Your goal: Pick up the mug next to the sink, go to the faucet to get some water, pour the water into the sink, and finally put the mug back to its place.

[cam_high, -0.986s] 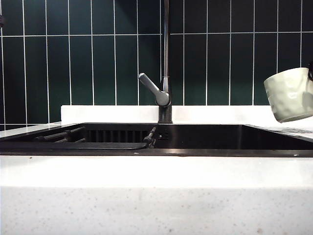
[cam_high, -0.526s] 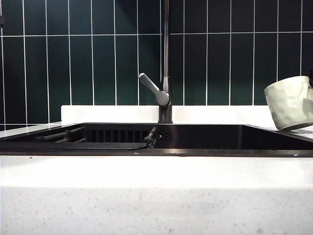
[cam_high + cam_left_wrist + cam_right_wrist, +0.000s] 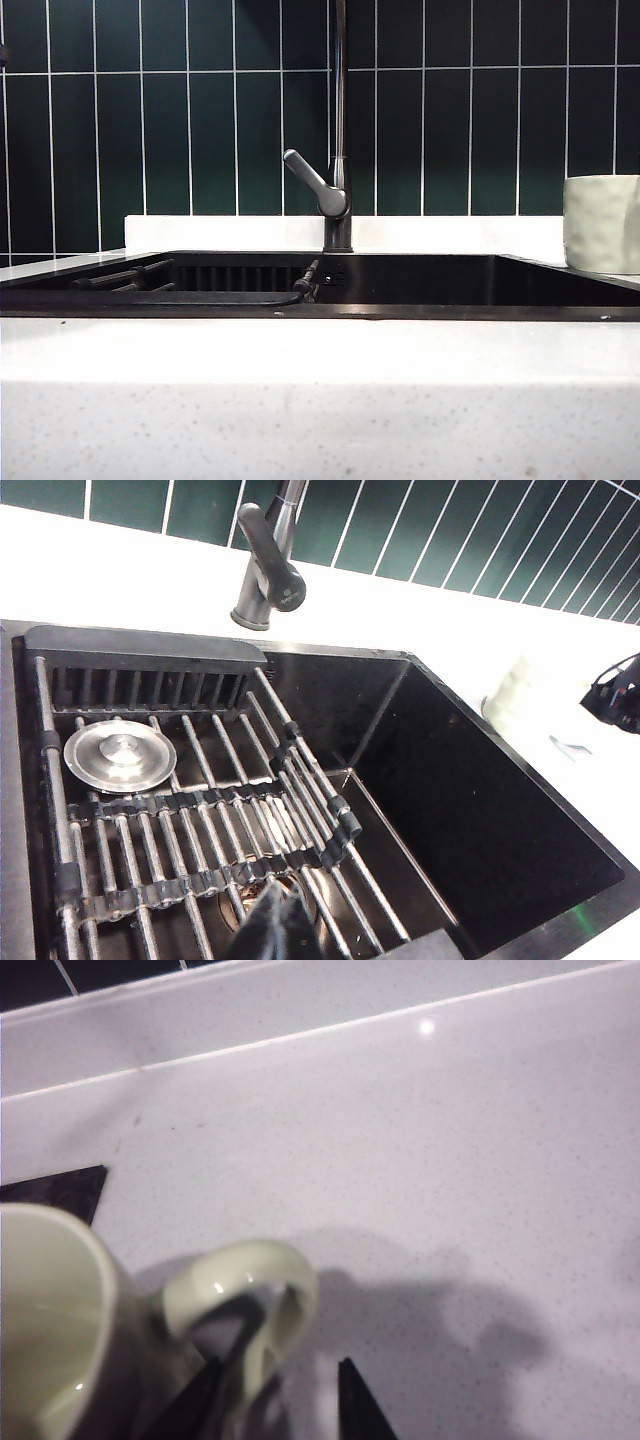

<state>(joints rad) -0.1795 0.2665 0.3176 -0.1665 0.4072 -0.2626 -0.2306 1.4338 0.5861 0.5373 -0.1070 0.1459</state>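
Mug sits upright on the desk at the far right of the ext view, just beside the sink rim, base flat, not tilted. That's its home spot as I read the task, so I judge the put-back step is basically at its end.

R gripper: wrist cam shows two dark fingers straddling the mug handle, one through the loop, one outside it. Visible gap btw them, so they're spread, not pinching the handle. Makes sense: mug carries its own weight on the desk, no need to clamp. The handle-side approach also explains why the mug's handle points away from the basin, toward the arm.

L gripper hangs over the sink's wire rack, fingers pressed together, holding nothing. Parked there, I think, to keep out of the R arm's way. From its cam I see the faucet at the basin's back edge and the mug, pale, on the desk beyond the far rim.

Next, imo: back the R fingers straight out of the loop w/o snagging it, or the mug could get dragged or tipped.
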